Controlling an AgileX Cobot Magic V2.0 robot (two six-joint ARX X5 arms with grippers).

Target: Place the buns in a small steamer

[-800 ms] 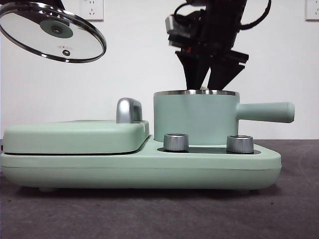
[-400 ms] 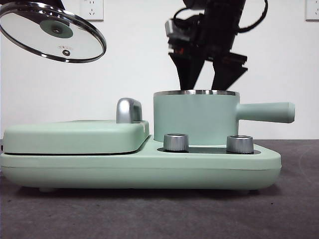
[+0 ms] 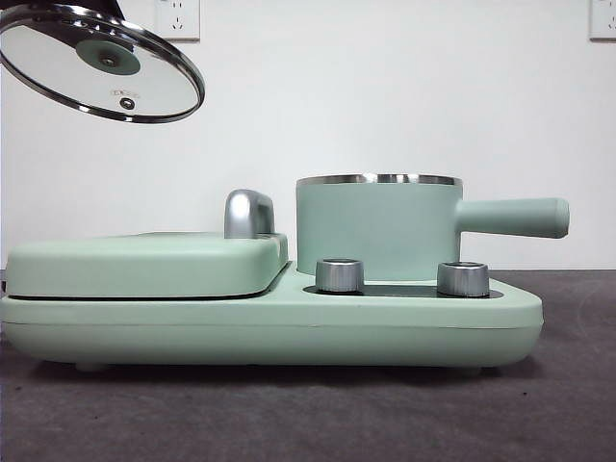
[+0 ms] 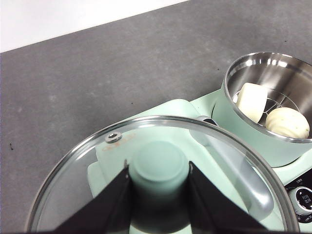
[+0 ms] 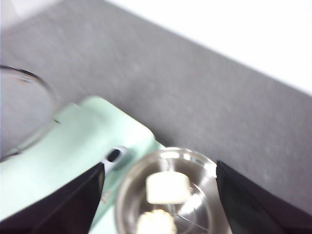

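The small steamer (image 3: 377, 229) stands uncovered on the right of the cooker base, its handle pointing right. In the left wrist view two buns lie inside it (image 4: 246, 134): a smooth loaf-shaped one (image 4: 252, 101) and a ridged one (image 4: 287, 122). My left gripper (image 4: 158, 165) is shut on the green knob (image 4: 161, 185) of the glass lid (image 3: 101, 63), held tilted high at the upper left. My right gripper (image 5: 160, 165) is open and empty, high above the steamer (image 5: 204, 165). Its blurred view looks down on the smooth bun (image 5: 167, 187) and the ridged bun (image 5: 156, 223).
A flat mint-green griddle plate (image 3: 144, 262) with a chrome handle (image 3: 247, 212) fills the left of the cooker base (image 3: 289, 327). Two steel dials (image 3: 340, 274) (image 3: 463, 278) sit in front of the pot. Dark grey table surface lies all around.
My right arm has risen from just above the steamer's mouth and left the front view, with its jaws spread. The lid and steamer have not moved.
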